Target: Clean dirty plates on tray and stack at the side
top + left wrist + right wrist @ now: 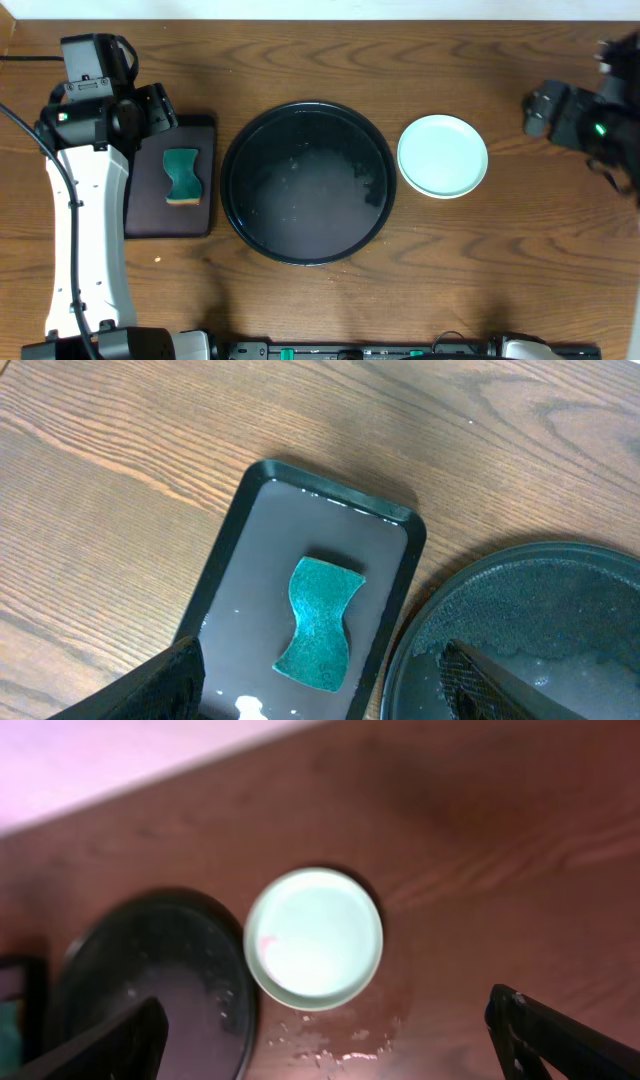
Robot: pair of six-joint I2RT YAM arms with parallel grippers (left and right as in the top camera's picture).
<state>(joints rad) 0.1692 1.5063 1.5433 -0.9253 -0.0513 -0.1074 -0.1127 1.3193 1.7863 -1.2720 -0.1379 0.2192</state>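
The large round black tray [307,182] sits mid-table, wet and foamy, with no plates on it. It also shows in the left wrist view [520,620] and the right wrist view [150,980]. A stack of plates [442,156] with a pale aqua one on top stands just right of the tray, also in the right wrist view [314,938]; how many lie beneath is hidden. My left gripper [320,690] is open and empty above the rectangular tray. My right gripper [330,1040] is open and empty, high above the table right of the stack.
A small rectangular black tray [172,178] left of the round tray holds a teal sponge [182,175], also in the left wrist view [320,622]. Water drops [340,1040] lie on the wood near the stack. The left arm [85,200] runs along the left side.
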